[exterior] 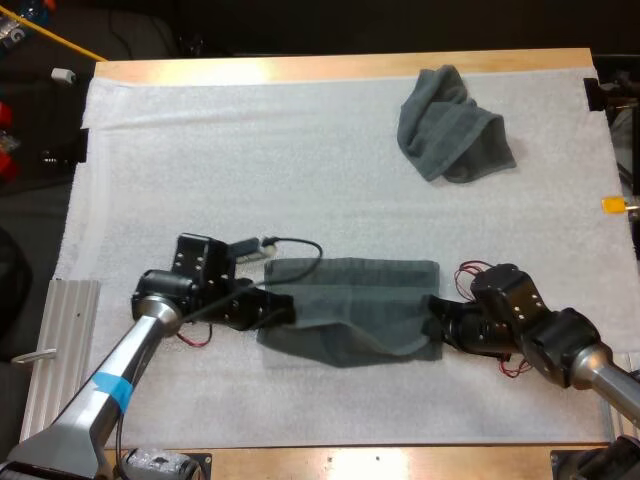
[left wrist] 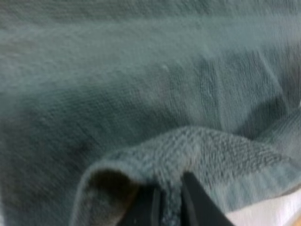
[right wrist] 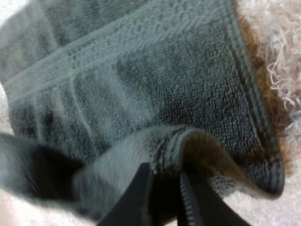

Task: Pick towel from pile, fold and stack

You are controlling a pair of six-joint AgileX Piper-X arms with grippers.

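On the near part of the white mat [exterior: 300, 410], the left end effector [exterior: 278, 308] is clamped on the left edge of the spread towel [exterior: 360, 295] and the right end effector [exterior: 436, 318] on its right edge, each pinching a lifted fold of cloth. Farther, toward the far right corner of the bench [exterior: 300, 68], the crumpled towel [exterior: 452, 125] lies well apart

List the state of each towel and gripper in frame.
near towel: spread on the mat, near edge pinched up at both ends.
crumpled towel: bunched at the mat's far right, no gripper on it.
left gripper: fingers shut on the near towel's left end.
right gripper: fingers shut on the near towel's right end.
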